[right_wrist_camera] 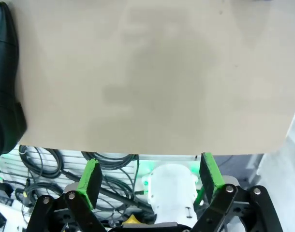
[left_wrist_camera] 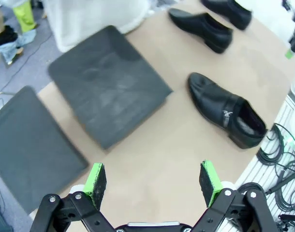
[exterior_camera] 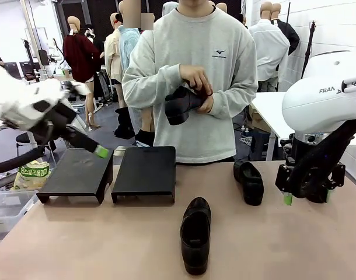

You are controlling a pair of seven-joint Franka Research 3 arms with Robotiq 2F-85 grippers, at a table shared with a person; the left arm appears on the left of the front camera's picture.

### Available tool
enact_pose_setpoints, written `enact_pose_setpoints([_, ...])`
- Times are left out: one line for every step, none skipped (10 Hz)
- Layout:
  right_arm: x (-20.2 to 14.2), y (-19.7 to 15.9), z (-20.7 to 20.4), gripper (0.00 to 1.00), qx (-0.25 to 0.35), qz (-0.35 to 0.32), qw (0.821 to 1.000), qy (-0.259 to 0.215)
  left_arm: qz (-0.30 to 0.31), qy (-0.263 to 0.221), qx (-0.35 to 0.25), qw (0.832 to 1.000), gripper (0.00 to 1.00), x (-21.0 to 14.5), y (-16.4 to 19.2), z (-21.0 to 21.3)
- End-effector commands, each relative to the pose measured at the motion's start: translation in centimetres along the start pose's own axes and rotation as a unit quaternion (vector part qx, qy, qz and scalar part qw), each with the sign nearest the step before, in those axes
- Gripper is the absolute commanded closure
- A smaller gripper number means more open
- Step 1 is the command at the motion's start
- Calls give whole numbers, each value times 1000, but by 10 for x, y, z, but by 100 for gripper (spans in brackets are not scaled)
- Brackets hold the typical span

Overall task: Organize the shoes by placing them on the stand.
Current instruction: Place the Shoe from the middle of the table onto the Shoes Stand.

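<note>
- since the left stand (exterior_camera: 76,172) and right stand (exterior_camera: 144,169) are both bare and no shoe is gripped, the task looks to be at its first step: reaching for a shoe.
- left end effector (left_wrist_camera: 154,180) hangs with jaws apart and empty. in the front view it is over the left stand. in its wrist view the centre shoe (exterior_camera: 195,233) lies ahead and to one side, well apart.
- right end effector (exterior_camera: 308,197) is also apart and empty, low over the worktop (exterior_camera: 79,245) at its right edge. the right shoe (exterior_camera: 249,182) lies near it, toward the middle, not touching.
- left wrist view shows a far shoe (left_wrist_camera: 227,9) beside the right shoe. from the front the two lie apart, the far shoe mostly hidden behind the right end effector.
- the person's hands (exterior_camera: 196,79) hold the held shoe (exterior_camera: 179,105) at chest height, well apart from both end effectors.
- next move probably calls for the right end effector to shift over the right shoe, straddle its width, close, lift and carry it across to a stand.
</note>
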State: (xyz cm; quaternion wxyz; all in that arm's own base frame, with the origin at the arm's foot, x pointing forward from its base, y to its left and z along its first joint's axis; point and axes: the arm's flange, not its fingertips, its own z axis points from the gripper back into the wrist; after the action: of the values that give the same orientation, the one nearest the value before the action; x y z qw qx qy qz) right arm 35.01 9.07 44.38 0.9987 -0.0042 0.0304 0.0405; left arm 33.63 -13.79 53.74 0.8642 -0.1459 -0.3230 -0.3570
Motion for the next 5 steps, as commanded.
enact_pose_setpoints([0,1,1,0,-1,-7,1000,-1,13,30,34,999,0,35,-32,-26])
enact_pose_setpoints([0,1,1,0,-1,-7,1000,-1,56,100,17,993,0,48,-50,-46])
enact_pose_setpoints([0,1,1,0,-1,-7,1000,-1,71,168,18,983,0,54,-64,-69])
enact_pose_setpoints([0,1,1,0,-1,-7,1000,-1,78,216,20,973,0,59,-79,-90])
enact_pose_setpoints([0,1,1,0,-1,-7,1000,-1,82,259,13,962,0,63,-96,-109])
